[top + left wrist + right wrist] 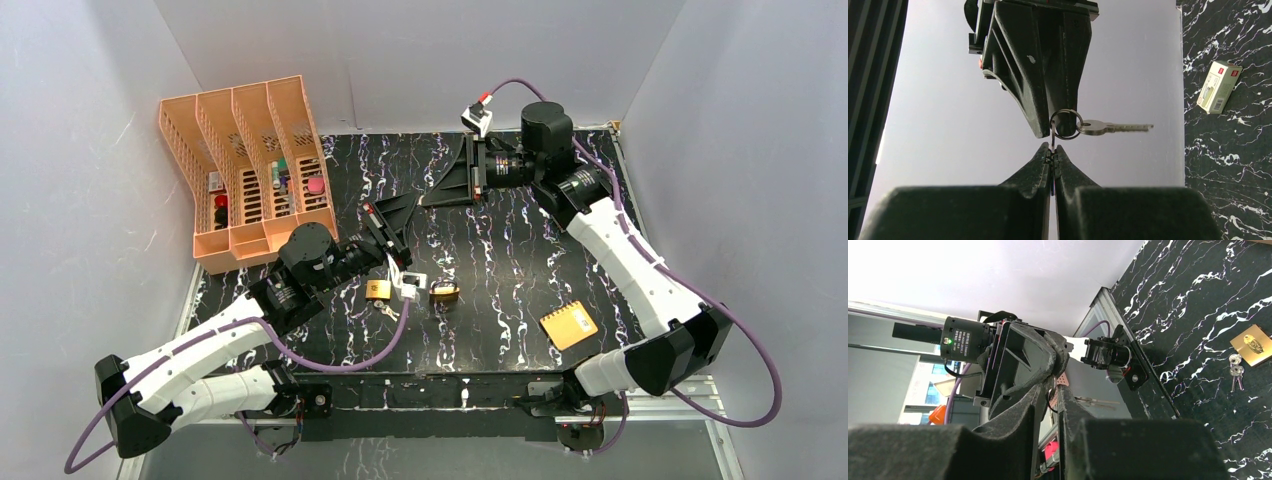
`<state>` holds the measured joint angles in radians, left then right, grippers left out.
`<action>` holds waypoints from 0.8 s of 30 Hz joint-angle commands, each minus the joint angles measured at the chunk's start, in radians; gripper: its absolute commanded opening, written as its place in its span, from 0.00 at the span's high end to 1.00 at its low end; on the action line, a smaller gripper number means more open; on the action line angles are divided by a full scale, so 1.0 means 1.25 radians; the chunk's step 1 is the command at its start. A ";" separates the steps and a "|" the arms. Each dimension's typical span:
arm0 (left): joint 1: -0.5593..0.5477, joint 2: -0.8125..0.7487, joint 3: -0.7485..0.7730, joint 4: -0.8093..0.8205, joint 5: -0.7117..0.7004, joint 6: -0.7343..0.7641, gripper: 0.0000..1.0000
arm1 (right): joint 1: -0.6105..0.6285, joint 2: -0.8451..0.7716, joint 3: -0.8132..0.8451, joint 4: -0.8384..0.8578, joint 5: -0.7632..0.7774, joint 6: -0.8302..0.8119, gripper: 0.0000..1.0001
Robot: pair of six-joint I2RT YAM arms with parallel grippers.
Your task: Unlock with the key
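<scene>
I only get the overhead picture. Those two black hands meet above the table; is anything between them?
Observer: Yes. The left wrist view shows the left hand shut on a bunch of keys, one silver key sticking out sideways.
Visitor: And the other hand?
Observer: The right wrist view puts the tips of the right hand at the keys' ring; whether it grips, I can't tell.
Visitor: What glints beside the left padlock?
Observer: Those are spare keys, one in its keyhole, the others hanging from that one.
</scene>
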<state>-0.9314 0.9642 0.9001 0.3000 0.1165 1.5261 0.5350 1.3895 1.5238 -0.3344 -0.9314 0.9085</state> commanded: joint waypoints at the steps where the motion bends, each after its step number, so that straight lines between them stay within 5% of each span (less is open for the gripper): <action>1: -0.003 -0.003 0.028 0.036 0.027 0.004 1.00 | 0.000 0.006 0.003 0.062 -0.024 0.022 0.73; 14: -0.011 0.007 0.022 0.051 0.036 0.000 1.00 | 0.000 0.018 -0.005 0.114 -0.016 0.062 0.82; 16: -0.015 0.007 0.019 0.053 0.037 -0.001 1.00 | 0.001 0.023 -0.018 0.146 -0.010 0.097 0.76; 22: -0.024 0.003 0.014 0.045 0.034 -0.006 1.00 | 0.006 0.014 -0.027 0.159 0.013 0.104 1.00; 23: -0.024 0.000 0.012 0.043 0.025 -0.019 0.98 | 0.006 0.004 -0.026 0.133 0.028 0.081 1.00; 24: -0.024 -0.008 0.006 0.057 0.011 -0.056 0.77 | 0.005 -0.005 -0.022 0.103 0.050 0.046 1.00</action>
<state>-0.9363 0.9733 0.9001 0.3267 0.0837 1.5219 0.5312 1.4143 1.4899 -0.2089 -0.9382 1.0397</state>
